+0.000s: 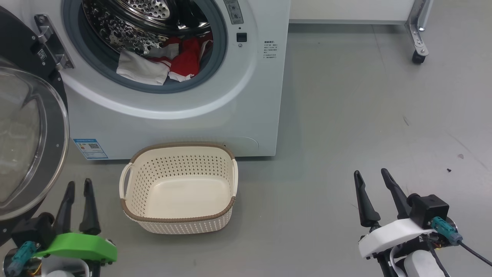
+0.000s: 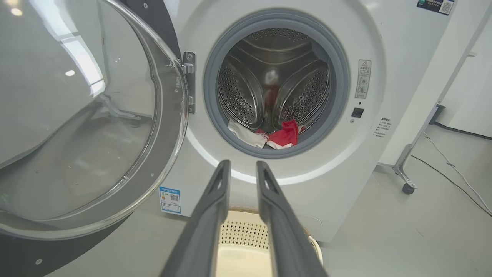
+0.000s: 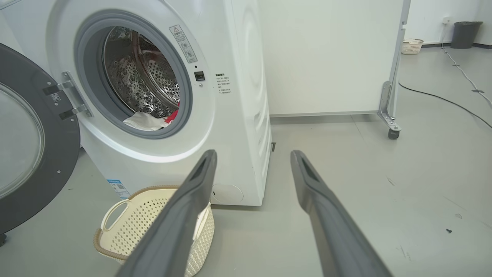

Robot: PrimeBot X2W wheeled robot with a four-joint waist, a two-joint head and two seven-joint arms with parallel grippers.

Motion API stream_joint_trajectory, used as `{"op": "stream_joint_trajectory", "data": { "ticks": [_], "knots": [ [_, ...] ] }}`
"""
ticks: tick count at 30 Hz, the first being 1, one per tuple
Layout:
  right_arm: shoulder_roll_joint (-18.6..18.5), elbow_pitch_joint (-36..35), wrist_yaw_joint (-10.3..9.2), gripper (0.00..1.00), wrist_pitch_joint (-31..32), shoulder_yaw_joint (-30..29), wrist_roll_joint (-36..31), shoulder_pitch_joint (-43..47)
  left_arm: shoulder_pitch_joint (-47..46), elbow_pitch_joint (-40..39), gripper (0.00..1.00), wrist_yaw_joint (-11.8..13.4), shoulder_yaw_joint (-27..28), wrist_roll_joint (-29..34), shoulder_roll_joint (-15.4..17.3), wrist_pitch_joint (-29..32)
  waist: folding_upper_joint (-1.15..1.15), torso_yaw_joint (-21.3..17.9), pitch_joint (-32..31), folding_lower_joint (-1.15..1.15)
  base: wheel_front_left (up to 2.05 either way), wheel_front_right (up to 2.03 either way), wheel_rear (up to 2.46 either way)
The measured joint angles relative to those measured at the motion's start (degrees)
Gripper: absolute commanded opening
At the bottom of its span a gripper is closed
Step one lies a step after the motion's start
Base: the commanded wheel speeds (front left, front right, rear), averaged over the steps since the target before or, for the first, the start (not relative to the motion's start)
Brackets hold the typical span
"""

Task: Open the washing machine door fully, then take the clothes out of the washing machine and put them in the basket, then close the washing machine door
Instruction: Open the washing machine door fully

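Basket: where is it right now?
In the head view the basket stands empty on the floor, lower centre-left, just in front of the washing machine, below its opening and right of the left gripper.

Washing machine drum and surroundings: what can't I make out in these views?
- Clothes: garment count unclear because they are bunched together, head view.
- Washing machine door: cut off by the left edge, head view.
- Basket: mostly hidden behind the left claw, left wrist view.
- Warning label: print too small to read, left wrist view.
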Motion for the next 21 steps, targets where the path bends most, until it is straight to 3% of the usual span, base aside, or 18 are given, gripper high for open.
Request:
{"op": "stream_joint_trajectory", "data": {
  "ticks": [21],
  "knots": [
    [0.51,-1.31,0.01,1.00,0.00,-0.64,-0.36,0.09,2.87,-3.14,1.00,-0.41,-0.88,1.20,-0.97,0.00,0.00,-0.52,0.63,0.00,0.00,0.00,0.00]
  ]
}}
